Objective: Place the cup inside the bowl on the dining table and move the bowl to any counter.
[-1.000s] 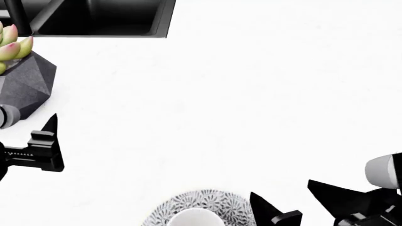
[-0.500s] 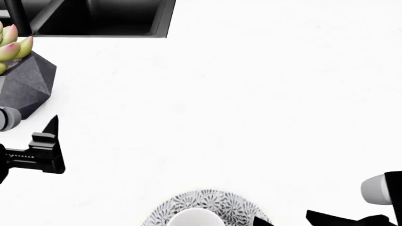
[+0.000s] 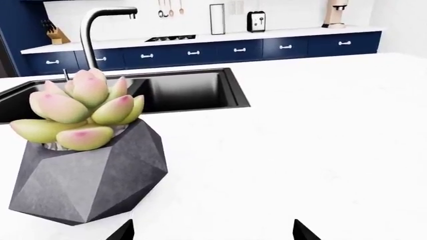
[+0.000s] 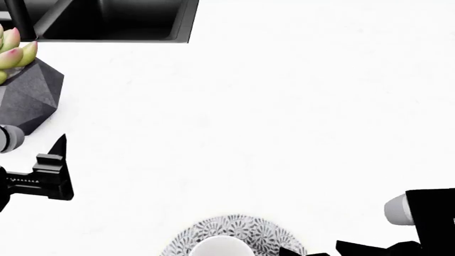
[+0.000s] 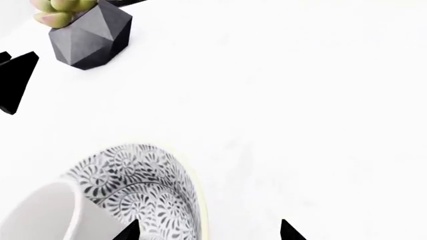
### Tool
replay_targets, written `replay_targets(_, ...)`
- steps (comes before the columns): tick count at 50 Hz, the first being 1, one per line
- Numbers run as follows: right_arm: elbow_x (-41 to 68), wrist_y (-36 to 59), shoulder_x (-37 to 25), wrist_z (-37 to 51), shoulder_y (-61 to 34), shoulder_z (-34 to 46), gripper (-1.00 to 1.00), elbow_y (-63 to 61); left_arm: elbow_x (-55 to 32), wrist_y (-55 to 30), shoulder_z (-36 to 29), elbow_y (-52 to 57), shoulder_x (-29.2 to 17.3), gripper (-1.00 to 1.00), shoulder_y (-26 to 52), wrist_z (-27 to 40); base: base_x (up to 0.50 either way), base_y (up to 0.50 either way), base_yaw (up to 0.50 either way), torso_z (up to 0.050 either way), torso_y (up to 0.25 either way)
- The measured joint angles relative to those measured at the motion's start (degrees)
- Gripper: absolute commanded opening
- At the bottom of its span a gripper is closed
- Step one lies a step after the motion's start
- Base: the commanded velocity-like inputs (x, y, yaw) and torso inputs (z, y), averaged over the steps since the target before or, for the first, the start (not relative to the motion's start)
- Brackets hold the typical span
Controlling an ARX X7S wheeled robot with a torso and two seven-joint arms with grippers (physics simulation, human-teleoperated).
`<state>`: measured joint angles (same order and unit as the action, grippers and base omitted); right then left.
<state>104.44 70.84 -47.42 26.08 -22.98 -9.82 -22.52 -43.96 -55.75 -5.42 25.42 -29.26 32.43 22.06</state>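
Observation:
The floral bowl (image 4: 235,232) stands on the plain white top (image 4: 284,133) at the near edge of the head view, with the white cup (image 4: 224,248) upright inside it. Both show in the right wrist view, the bowl (image 5: 143,182) and the cup (image 5: 40,215). My right gripper (image 5: 208,231) is open, with one fingertip over the bowl's inside and the other outside its pale rim; in the head view it (image 4: 320,249) is just right of the bowl. My left gripper (image 4: 53,170) is open and empty at the far left, and it also shows in the left wrist view (image 3: 213,232).
A dark faceted pot with a succulent (image 4: 29,90) stands at the left, close to my left gripper. A black sink (image 4: 114,21) is set into the top behind it, with a faucet (image 3: 90,35). A far counter over navy cabinets (image 3: 200,39) runs along the wall.
My right gripper has drawn back and down toward the bowl's rim, so less of it shows in the head view. My left gripper has drifted slightly lower. Bowl and cup have not moved.

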Motion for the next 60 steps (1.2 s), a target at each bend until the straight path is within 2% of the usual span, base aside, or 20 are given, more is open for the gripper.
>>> replay_targets(17,-4.4,1.3,1.9,-2.3,-3.6,5.2,1.00,1.9,0.0,0.7,-0.1,-0.2,-0.1,1.00,-0.6,0.0,0.00,0.00,0.00,0.000,0.000)
replay_targets(36,-8.2,1.2,2.4,-5.0,-3.5,7.3,1.00,2.5,0.1,0.9,-0.8,-0.4,0.1,1.00,-0.5,0.3,0.00,0.00,0.00,0.000,0.000)
replay_targets(37,-8.3,1.2,2.4,-5.0,-3.5,7.4,-1.00,2.5,0.1,0.9,-0.8,-0.5,0.1,1.00,-0.5,0.3,0.00,0.00,0.00,0.000,0.000)
replay_targets(60,-8.2,-1.1,2.1,-5.7,-3.9,6.3,-1.00,1.6,0.1,1.3,-1.2,-0.7,0.0,1.00,-0.6,0.4,0.00,0.00,0.00,0.000,0.000)
